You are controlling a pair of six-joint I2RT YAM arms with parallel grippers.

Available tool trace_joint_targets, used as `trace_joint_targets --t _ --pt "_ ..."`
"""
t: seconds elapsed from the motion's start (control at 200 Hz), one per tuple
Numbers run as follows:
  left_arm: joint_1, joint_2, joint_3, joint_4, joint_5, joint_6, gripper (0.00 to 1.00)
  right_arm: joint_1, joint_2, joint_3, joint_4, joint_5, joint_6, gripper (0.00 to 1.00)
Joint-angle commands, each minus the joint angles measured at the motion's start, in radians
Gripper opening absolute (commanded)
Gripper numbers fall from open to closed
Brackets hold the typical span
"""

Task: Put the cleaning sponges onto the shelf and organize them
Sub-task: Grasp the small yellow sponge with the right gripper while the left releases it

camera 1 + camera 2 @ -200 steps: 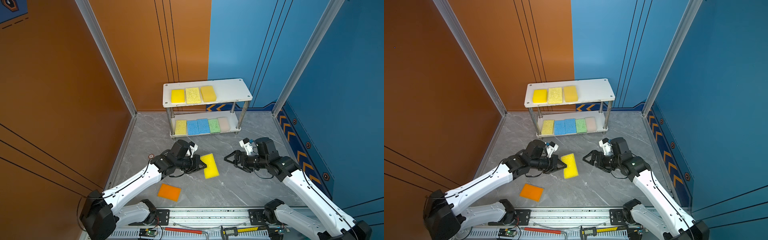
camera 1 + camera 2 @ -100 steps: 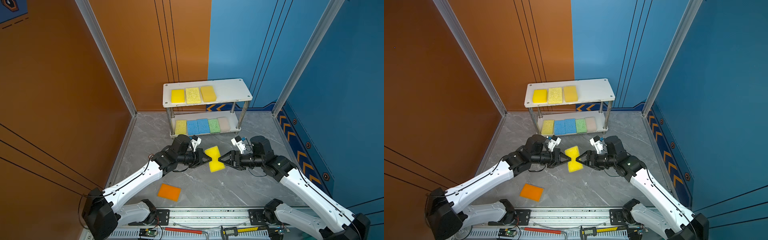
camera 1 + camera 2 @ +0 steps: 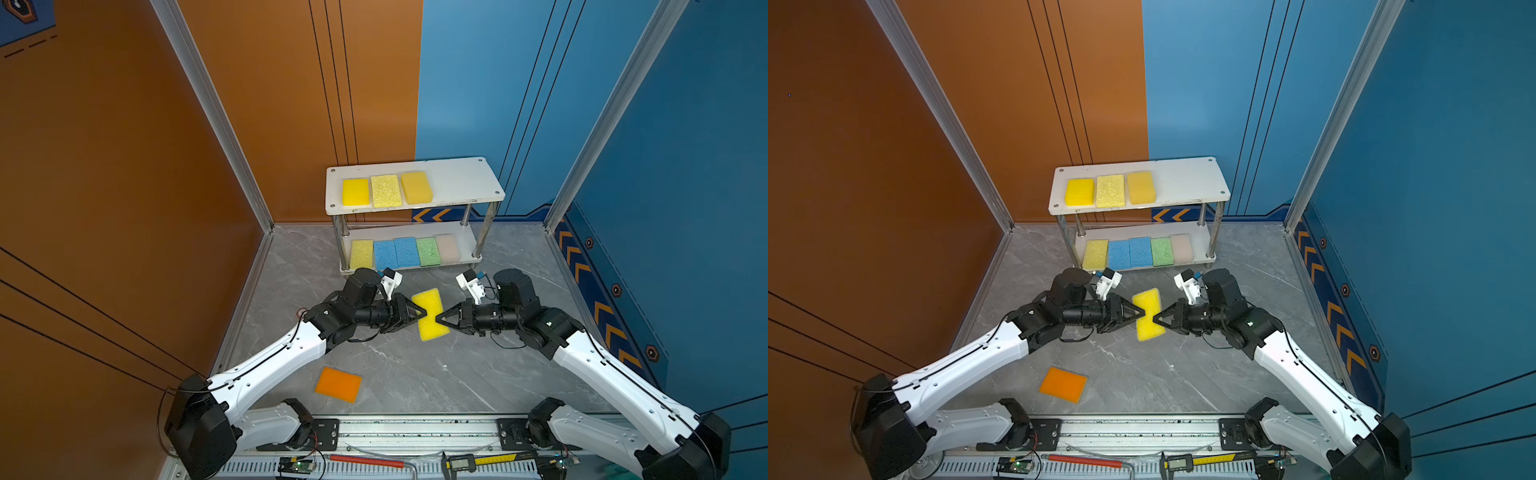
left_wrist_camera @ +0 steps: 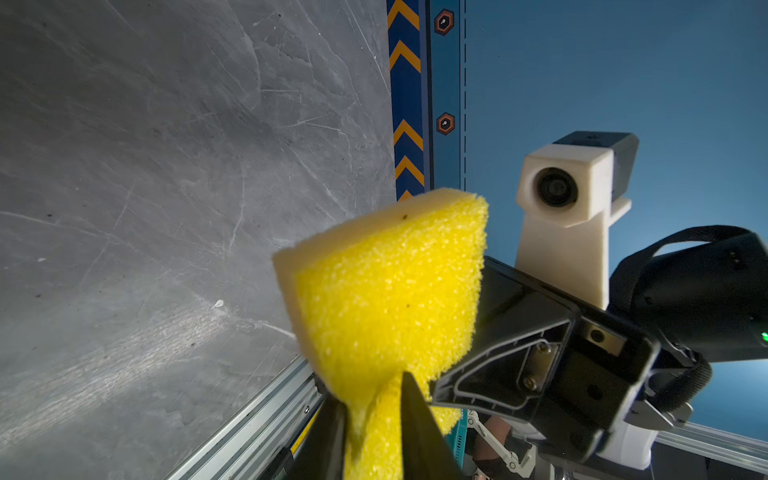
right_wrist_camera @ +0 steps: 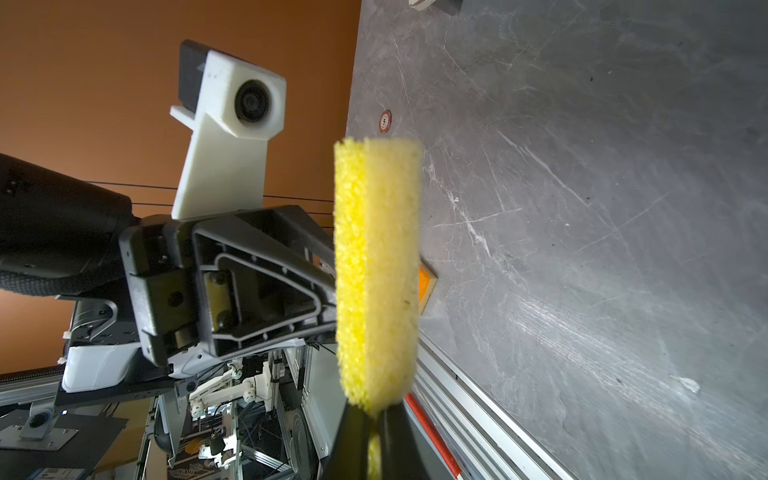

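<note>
You see the shelf [image 3: 461, 178] at the back of the grey floor [image 3: 415, 374]. Its lower board shows below the top board, so you see the sponges down there whole.

On the top board three sponges lie side by side toward the left: a bright yellow sponge [image 3: 355, 192], a pale porous sponge [image 3: 386, 191] and a deeper yellow sponge [image 3: 417, 188]. On the lower board five lie in one row: a porous yellow sponge [image 3: 361, 254], a first blue sponge [image 3: 385, 255], a second blue sponge [image 3: 406, 251], a green sponge [image 3: 428, 251] and a beige-pink sponge [image 3: 447, 247].

In front of the shelf the left gripper [image 3: 422, 312] and the right gripper [image 3: 439, 319] point at each other. Each one pinches a long edge of the held yellow sponge [image 3: 428, 300], which is squeezed to a narrow waist. In both top views the tips cover its middle. In each wrist view the fingers [image 4: 419, 432] are cut off by the picture edge, with foam pressed thin between them. In the right wrist view the sponge stands apart from the floor.

The orange sponge [image 3: 338, 384] lies flat near the front rail, well apart from the shelf. In the right wrist view only a sliver of it shows.
</note>
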Motion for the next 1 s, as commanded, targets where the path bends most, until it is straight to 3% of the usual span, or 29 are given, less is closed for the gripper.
trace_joint_targets --t 0.0,0.12,0.34,0.435,0.556,0.711,0.821,0.996 --pt "0.021 -0.032 -0.038 0.153 -0.001 -0.068 0.55 -0.025 0.005 0.036 0.03 -0.043 0.001 0.0" --pt "0.045 -0.038 -0.057 0.248 0.007 -0.119 0.64 -0.073 0.001 0.03 0.126 -0.124 0.066 0.0" --pt "0.077 -0.029 -0.078 0.371 0.019 -0.182 0.63 -0.107 0.014 -0.055 0.539 -0.266 0.365 0.0" --pt "0.086 -0.02 -0.08 0.442 0.013 -0.214 0.61 -0.099 0.039 -0.068 0.601 -0.297 0.413 0.0" --pt "0.096 -0.011 -0.064 0.475 0.009 -0.227 0.51 -0.097 0.05 -0.068 0.574 -0.309 0.395 0.0" --pt "0.106 -0.013 -0.062 0.495 0.004 -0.239 0.23 -0.109 0.048 -0.054 0.455 -0.3 0.318 0.02" --pt "0.105 -0.014 -0.063 0.494 0.002 -0.234 0.09 -0.117 0.047 -0.055 0.443 -0.296 0.315 0.17" --pt "0.105 -0.039 -0.076 0.493 -0.077 -0.211 0.08 -0.114 0.034 -0.064 0.435 -0.287 0.319 0.4"
